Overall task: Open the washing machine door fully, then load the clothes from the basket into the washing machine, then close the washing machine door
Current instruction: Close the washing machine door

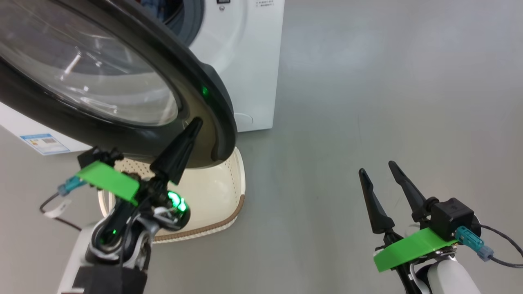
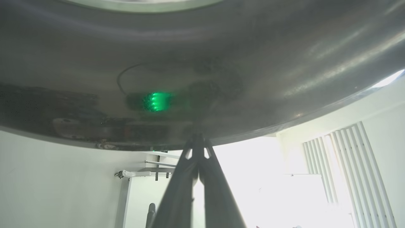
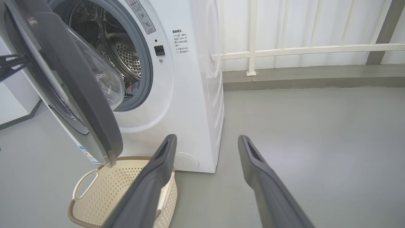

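Door [image 1: 102, 77], half open off the machine [image 1: 245, 61], is touched at its black rim by the left gripper [image 1: 197, 121], closed tight and empty, seemingly for pushing it shut; right gripper [image 1: 376, 167] is held spread, empty, right of the machine.

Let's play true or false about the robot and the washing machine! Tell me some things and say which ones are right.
1. The washing machine door stands open. True.
2. The right end effector is shut. False: its fingers stand apart, holding nothing.
3. The left end effector is shut, its tip at the door's black rim. True.
4. The basket sits on top of the washing machine. False: it stands on the floor in front, below the door.
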Controlling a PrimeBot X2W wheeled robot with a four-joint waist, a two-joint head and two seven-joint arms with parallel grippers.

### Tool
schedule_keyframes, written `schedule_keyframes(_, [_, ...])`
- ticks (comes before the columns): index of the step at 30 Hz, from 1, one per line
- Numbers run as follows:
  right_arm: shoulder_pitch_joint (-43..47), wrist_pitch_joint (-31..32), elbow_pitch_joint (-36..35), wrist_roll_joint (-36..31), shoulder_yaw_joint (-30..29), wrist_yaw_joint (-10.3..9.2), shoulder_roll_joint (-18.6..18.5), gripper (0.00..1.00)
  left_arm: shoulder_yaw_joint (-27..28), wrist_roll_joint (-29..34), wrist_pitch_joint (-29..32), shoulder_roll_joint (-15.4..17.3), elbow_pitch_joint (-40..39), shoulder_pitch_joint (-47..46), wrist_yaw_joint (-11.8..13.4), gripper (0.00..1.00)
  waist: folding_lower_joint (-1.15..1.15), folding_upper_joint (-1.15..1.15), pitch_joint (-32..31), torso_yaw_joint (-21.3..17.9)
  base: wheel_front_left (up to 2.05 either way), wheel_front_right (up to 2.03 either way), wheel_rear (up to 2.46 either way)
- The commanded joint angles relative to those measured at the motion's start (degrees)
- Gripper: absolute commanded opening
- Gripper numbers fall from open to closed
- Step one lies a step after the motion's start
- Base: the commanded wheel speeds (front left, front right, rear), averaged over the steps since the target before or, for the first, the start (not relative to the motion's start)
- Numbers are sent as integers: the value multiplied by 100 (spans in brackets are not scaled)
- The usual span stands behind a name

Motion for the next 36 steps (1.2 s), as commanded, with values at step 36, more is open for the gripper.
schedule_keyframes(36, [750,-70,-288,10,23,9,53,100,192,6716,-3669,1056,-1157,2071,-41,0,0,0,-1292,486,0,0,0])
